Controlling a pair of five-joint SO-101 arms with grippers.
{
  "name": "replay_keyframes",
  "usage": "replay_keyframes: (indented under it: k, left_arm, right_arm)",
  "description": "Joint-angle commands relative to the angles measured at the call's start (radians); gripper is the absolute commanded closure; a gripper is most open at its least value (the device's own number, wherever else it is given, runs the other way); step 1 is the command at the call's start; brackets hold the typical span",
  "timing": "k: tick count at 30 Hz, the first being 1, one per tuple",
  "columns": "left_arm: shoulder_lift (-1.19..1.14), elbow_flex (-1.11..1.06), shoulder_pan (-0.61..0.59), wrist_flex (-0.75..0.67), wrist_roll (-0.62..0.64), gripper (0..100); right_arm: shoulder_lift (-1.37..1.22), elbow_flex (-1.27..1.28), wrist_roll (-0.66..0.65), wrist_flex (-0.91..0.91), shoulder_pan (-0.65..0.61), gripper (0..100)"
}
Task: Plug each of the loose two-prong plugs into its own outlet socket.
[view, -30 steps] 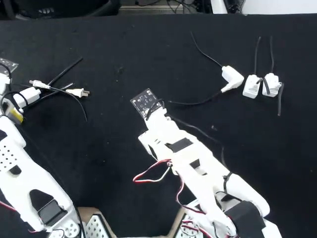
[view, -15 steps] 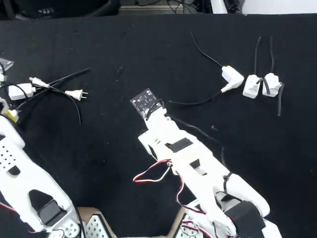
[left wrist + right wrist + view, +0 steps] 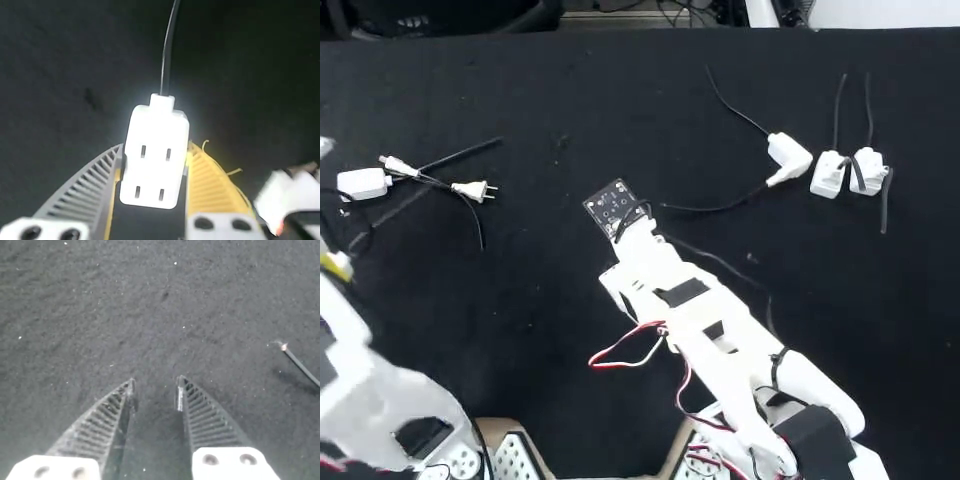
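White socket block point(image 3: 155, 165) sits pinched in the left tool point(image 3: 155, 146), held up over the far left of the desk point(image 3: 550, 90). Right tool point(image 3: 155, 387) slightly parted, empty. Plug point(image 3: 475, 187) lies loose just right of the block. Task looks partly done.

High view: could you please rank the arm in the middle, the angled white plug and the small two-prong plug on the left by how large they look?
Largest to smallest:
1. the arm in the middle, by far the largest
2. the angled white plug
3. the small two-prong plug, clearly the smallest
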State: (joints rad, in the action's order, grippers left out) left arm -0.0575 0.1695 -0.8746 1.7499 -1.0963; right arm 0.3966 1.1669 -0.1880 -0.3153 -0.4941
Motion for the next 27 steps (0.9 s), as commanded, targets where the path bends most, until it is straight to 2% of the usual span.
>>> replay_keyframes:
  k: [1,3,6,14,19,24,27]
  left_arm:
    - [0.324,-0.259,0.001,0.008,0.002,97]
    - [0.451,-0.4,0.031,0.008,0.02,97]
    - [0.617,-0.588,0.084,-0.006,0.13,97]
    - [0.93,-0.98,0.323,-0.345,0.583,97]
    - [0.942,-1.086,0.479,-0.503,0.758,97]
    - [0.868,-1.121,0.61,-0.62,0.836,97]
    - [0.798,-1.132,0.674,-0.689,0.901,97]
  right_arm:
    - [0.03,-0.007,-0.008,0.023,-0.015,86.8]
    - [0.031,-0.005,-0.008,0.023,-0.015,86.8]
    - [0.036,-0.002,-0.008,0.017,-0.014,86.8]
    - [0.038,-0.005,-0.003,0.014,-0.011,86.8]
    - [0.038,-0.005,-0.005,0.014,-0.009,86.8]
    - [0.039,-0.007,-0.005,0.008,-0.009,86.8]
    - [0.039,-0.031,-0.002,-0.058,-0.009,86.8]
